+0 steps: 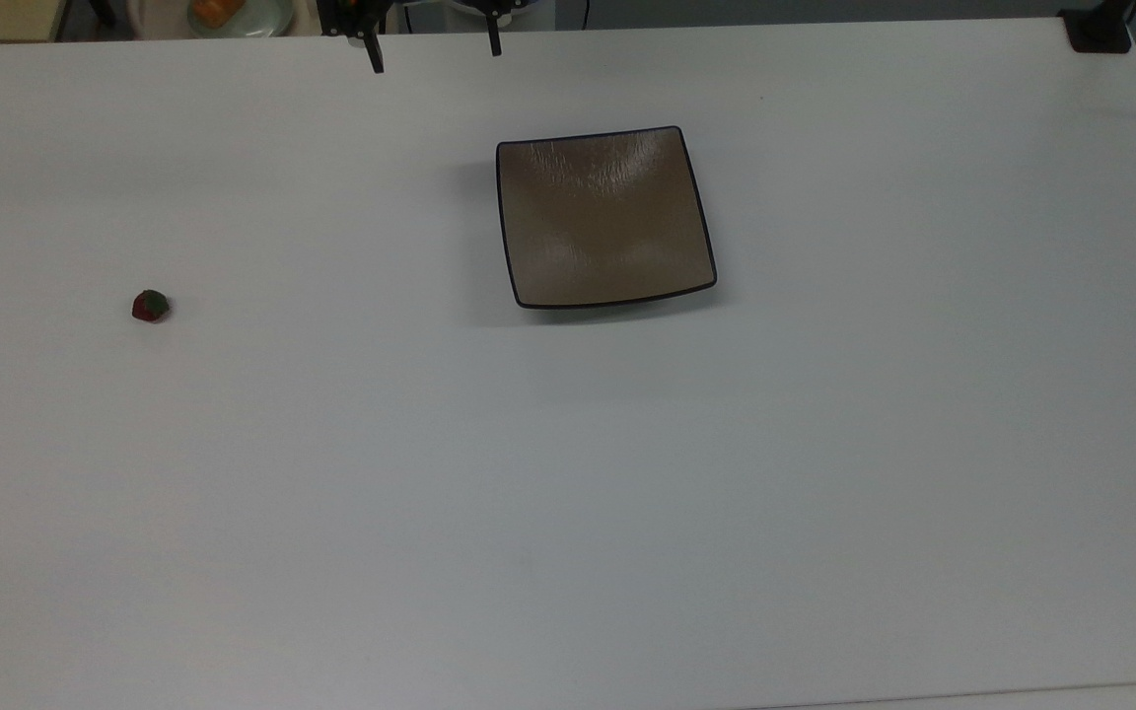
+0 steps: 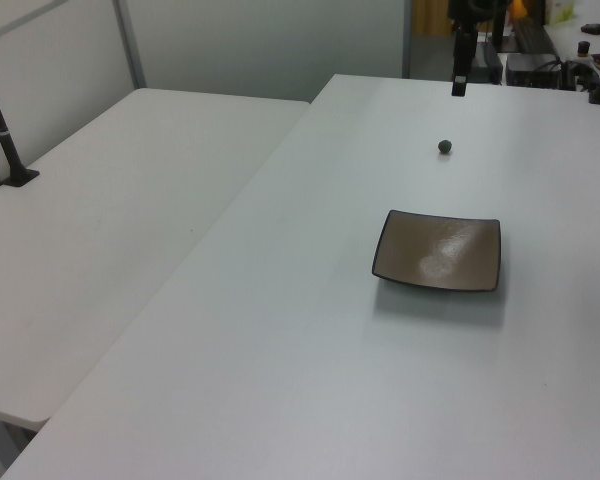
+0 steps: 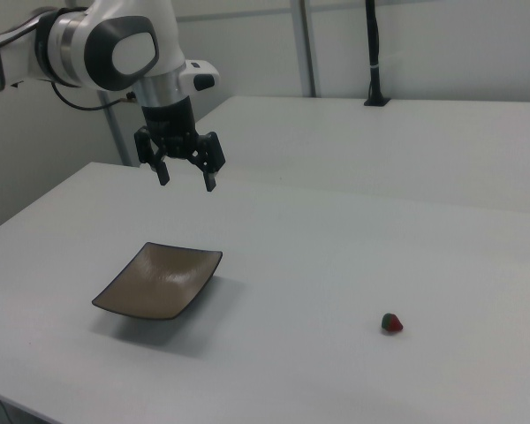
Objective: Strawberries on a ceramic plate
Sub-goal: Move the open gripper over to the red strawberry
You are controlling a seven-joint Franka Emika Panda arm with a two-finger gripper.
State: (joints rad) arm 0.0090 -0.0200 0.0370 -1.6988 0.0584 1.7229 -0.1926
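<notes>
A tiny red strawberry (image 1: pixel 150 306) with a dark green cap lies on the white table at the top view's left; it also shows as the strawberry (image 3: pixel 391 323) and the strawberry (image 2: pixel 445 147). The square brown ceramic plate (image 1: pixel 603 217) with a thin black rim sits bare near the table's middle, also seen as the plate (image 3: pixel 159 282) and the plate (image 2: pixel 438 250). My gripper (image 3: pixel 186 177) hangs open and holds nothing, high above the table behind the plate. Its fingertips reach in at the top edge of the top view, gripper (image 1: pixel 435 54).
The white table (image 1: pixel 568 493) is wide and bare around both things. A second white table (image 2: pixel 100 260) adjoins it. A black post base (image 1: pixel 1099 32) stands at the top view's far right corner. A pale round dish (image 1: pixel 233 15) with orange food lies beyond the far edge.
</notes>
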